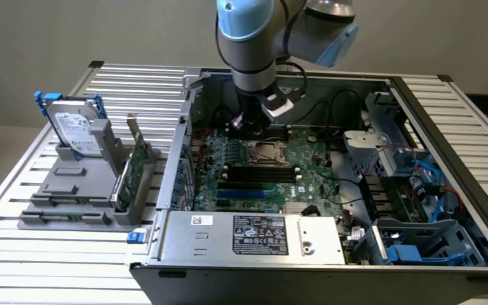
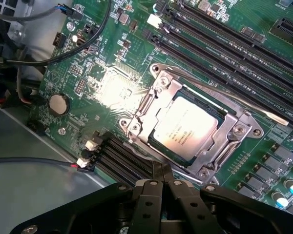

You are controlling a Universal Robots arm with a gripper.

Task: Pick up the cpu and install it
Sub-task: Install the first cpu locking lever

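You are at the tail of the install step: the chip already lies flat in the metal-framed socket on the green motherboard, shiny top up, with the frame around it and not in the tool's hold. Your tool hangs just beside the socket's near edge with its fingers pressed together and nothing between them; in the exterior view you see it low inside the open computer case, right over the board. Judging from this, what is left is seating and securing, so any move near the socket wants a light, straight touch, since the chip can shift if nudged sideways. The thin latch lever runs along the far side of the socket and sits close. Watch the black cables looping over the board's corner and the memory slots alongside. Out on the slatted worktop, the hard drive stands in a grey holder, well apart from your work.
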